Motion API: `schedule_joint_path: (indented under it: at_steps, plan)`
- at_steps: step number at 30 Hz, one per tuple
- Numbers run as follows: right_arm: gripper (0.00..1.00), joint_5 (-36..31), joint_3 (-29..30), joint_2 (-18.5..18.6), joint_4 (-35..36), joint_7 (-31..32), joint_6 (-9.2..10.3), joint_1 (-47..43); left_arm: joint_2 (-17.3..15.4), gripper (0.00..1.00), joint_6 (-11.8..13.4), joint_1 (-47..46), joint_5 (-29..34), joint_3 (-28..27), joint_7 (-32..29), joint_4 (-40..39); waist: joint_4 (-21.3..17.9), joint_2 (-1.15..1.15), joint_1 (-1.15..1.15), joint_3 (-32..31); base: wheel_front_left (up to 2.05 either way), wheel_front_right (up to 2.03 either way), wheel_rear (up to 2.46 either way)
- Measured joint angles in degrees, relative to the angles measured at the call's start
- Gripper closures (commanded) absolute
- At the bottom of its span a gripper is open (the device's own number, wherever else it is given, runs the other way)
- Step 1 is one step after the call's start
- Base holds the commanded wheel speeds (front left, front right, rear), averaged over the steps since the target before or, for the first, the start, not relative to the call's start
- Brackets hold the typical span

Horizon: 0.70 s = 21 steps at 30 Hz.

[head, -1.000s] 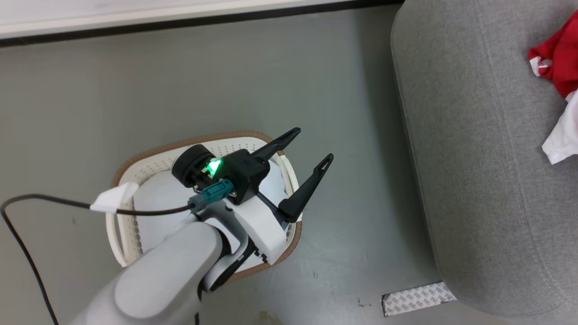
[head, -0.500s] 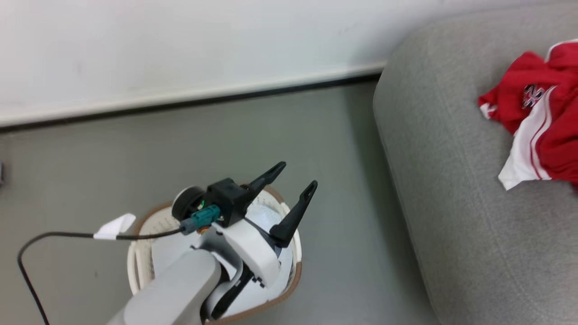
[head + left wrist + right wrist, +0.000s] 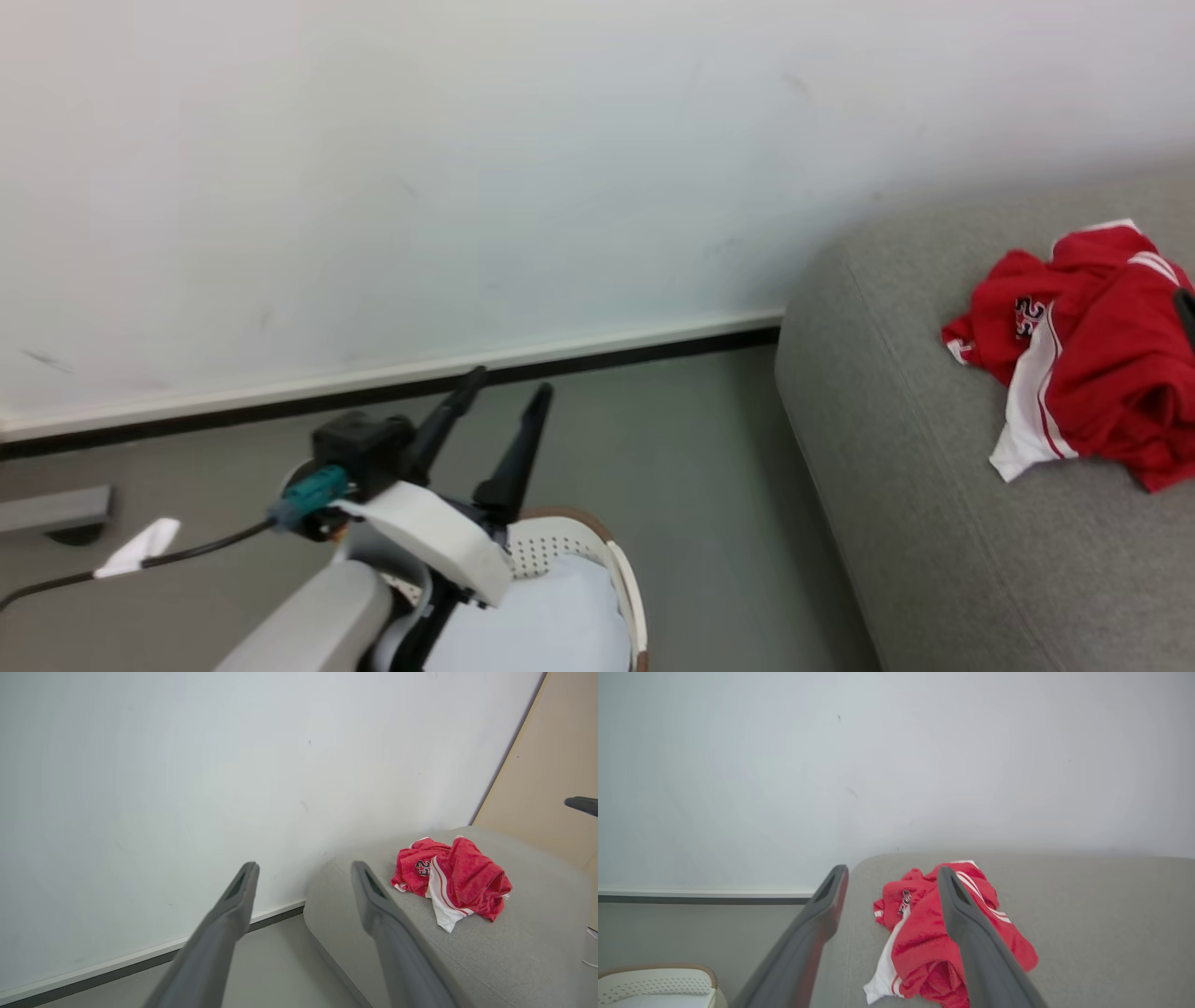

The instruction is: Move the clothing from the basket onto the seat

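Entry: red white-trimmed basketball garments lay crumpled on the grey woven-fabric sofa seat; cream perforated plastic basket showed a pale sheet; left claw and right claw stood spread, empty; I judged transfer finished, next move a basket check.

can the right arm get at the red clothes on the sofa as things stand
Probably yes: the open right end effector points a little above the red clothes lying on the sofa, with nothing between them.

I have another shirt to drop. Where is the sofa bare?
Bare seat runs between its rounded floor-side edge and the clothing, and along the clothing's near side. Crowded only where the clothing lies.
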State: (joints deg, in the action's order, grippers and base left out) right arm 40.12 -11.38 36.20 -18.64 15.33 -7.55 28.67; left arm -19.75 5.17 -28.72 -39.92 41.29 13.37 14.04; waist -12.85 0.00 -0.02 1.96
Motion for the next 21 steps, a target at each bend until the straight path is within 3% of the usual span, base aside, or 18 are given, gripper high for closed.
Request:
schedule_joint_path:
  at_steps: [10,14,21]
  plan:
    - [0.00,-3.7,2.7,-6.7,12.2,-5.6,0.00,-6.2,-4.2,0.00,4.0,4.8,-0.8,-5.8,1.3,-1.5,5.9,0.00,0.00,-3.0,0.00,0.00,0.00]
    - [0.00,-7.6,3.7,-10.3,13.6,-9.0,0.00,-8.5,-5.2,0.00,5.3,7.6,-1.5,-8.2,1.4,-1.7,8.2,0.00,0.01,-3.2,0.00,0.00,0.00]
    - [0.00,-11.8,5.4,-17.9,13.3,-15.6,0.00,-15.1,-3.7,0.00,6.6,13.4,-2.0,-13.7,1.7,-2.8,11.6,0.00,0.01,-3.9,0.00,0.00,0.00]
